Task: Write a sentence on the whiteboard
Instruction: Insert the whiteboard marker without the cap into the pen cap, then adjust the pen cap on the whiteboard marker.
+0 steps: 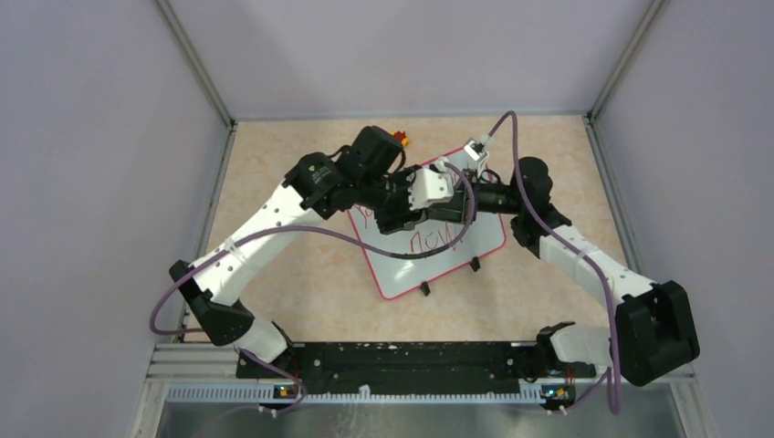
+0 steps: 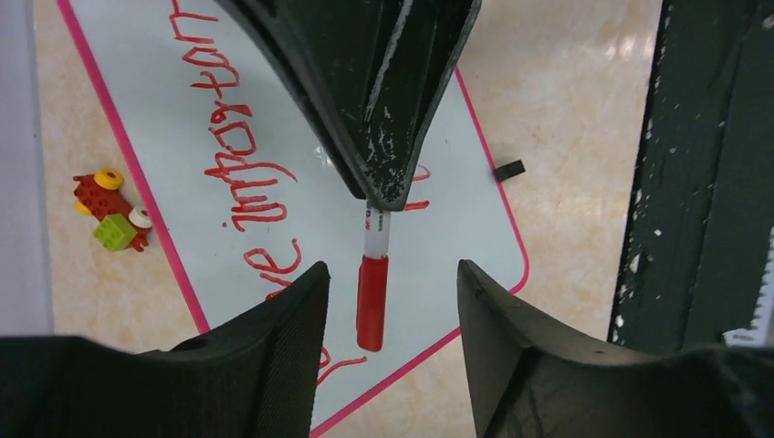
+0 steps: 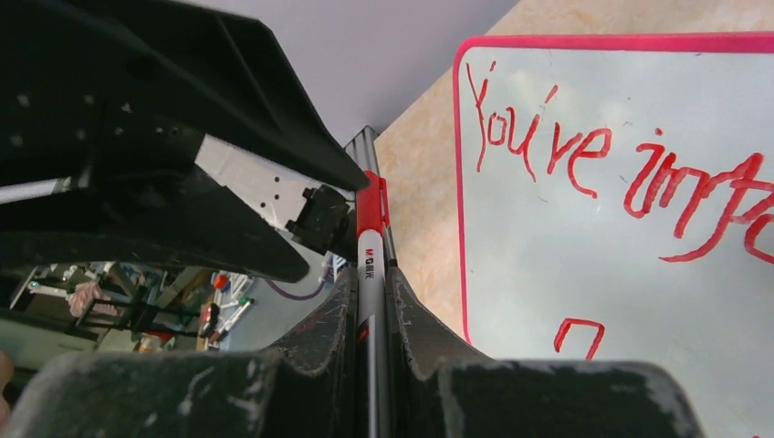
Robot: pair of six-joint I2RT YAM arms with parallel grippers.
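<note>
Marker (image 2: pixel 371 297) (red-capped) in right end effector (image 3: pixel 371 285)

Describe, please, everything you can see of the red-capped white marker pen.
The marker is a slim white plastic barrel with small dark print and a red clip cap, fitted on. The right gripper is shut on its barrel; the capped end juts out between the open fingers of the left gripper, untouched by them. It shows against the glossy pink-rimmed whiteboard.
</note>
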